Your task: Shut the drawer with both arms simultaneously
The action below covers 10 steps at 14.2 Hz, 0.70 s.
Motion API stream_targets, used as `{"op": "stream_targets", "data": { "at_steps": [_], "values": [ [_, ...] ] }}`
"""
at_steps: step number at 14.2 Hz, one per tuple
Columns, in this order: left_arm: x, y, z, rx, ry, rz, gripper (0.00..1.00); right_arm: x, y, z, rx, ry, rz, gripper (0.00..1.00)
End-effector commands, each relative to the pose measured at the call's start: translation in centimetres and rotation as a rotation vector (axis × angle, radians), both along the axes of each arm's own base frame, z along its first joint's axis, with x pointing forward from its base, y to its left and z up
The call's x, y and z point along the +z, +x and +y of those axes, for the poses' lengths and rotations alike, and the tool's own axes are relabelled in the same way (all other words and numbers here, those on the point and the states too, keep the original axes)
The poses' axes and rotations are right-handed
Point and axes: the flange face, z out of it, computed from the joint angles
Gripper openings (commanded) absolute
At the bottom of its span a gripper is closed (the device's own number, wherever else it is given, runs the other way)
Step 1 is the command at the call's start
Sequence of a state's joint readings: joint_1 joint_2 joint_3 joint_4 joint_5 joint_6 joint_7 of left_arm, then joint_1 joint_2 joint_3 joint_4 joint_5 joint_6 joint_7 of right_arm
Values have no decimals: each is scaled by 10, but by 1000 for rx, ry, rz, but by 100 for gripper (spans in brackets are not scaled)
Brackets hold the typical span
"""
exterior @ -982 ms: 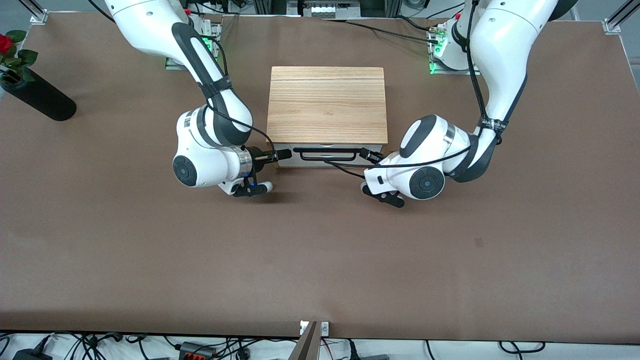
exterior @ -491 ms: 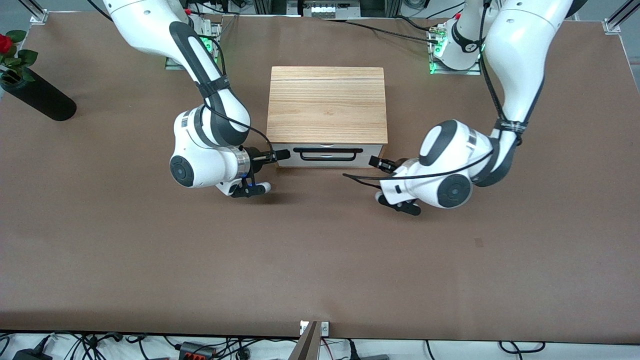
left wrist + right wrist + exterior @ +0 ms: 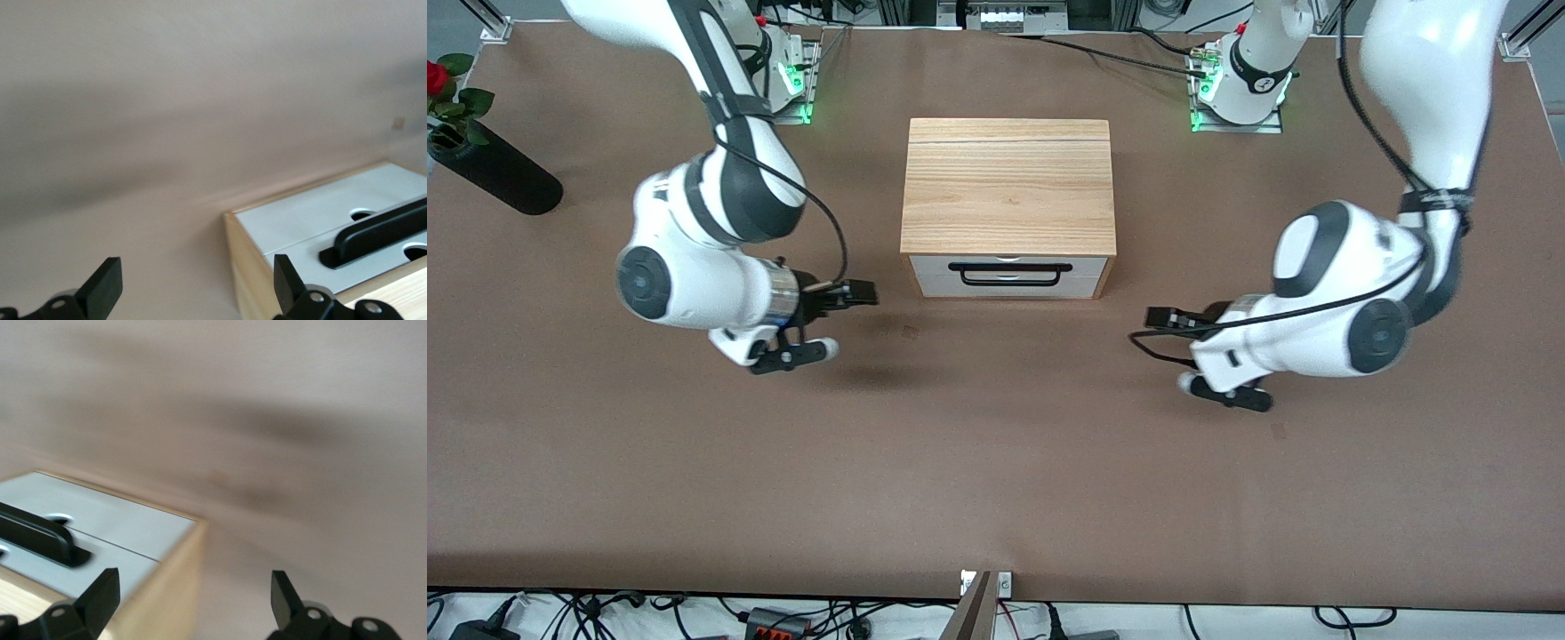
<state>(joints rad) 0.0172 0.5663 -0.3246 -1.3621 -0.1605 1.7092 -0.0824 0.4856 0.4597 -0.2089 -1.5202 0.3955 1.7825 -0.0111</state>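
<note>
The oak-coloured cabinet point(image 3: 1009, 187) stands mid-table. Its drawer point(image 3: 1009, 286) sits flush in the cabinet, its white front and black wire handle point(image 3: 1009, 272) facing the front camera. My left gripper point(image 3: 1160, 317) is open and empty, high over the table off the cabinet's corner toward the left arm's end. My right gripper point(image 3: 863, 293) is open and empty, high over the table off the other corner. In the left wrist view my gripper point(image 3: 197, 287) frames the cabinet's corner point(image 3: 247, 260), with the handle point(image 3: 380, 233) off to one side. The right wrist view shows my gripper point(image 3: 193, 593) and the white front point(image 3: 113, 520).
A black vase with a red rose point(image 3: 494, 173) lies near the table's edge at the right arm's end. The arm bases point(image 3: 1236, 89) stand along the table's edge farthest from the front camera. Bare brown table point(image 3: 996, 462) stretches between the cabinet and the front camera.
Both grippers have drawn away from the drawer front, each sideways toward its own arm's end of the table. The drawer front has not visibly moved.
</note>
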Motion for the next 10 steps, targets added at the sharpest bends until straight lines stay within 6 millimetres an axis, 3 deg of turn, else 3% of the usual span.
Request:
{"op": "stream_targets", "data": {
  "at_steps": [1, 3, 4, 5, 8, 10],
  "values": [
    [51, -11, 25, -13, 90, -55, 100, 50, 5, -40, 46, -145, -35, 100],
    [68, -15, 60, 31, 126, -31, 100, 91, 3, -72, 73, -278, -80, 100],
    [82, -12, 94, 91, 137, -52, 100, 110, 0, -85, 83, -330, -94, 100],
    [92, -12, 109, 114, 143, -68, 100, 124, -7, -97, 111, -367, -82, 100],
    [152, -29, 120, 123, 229, -174, 100, 174, -28, -151, 84, -357, -60, 100],
    [181, -39, 140, 156, 237, -209, 100, 197, -44, -171, 52, -339, -64, 100]
  ]
}}
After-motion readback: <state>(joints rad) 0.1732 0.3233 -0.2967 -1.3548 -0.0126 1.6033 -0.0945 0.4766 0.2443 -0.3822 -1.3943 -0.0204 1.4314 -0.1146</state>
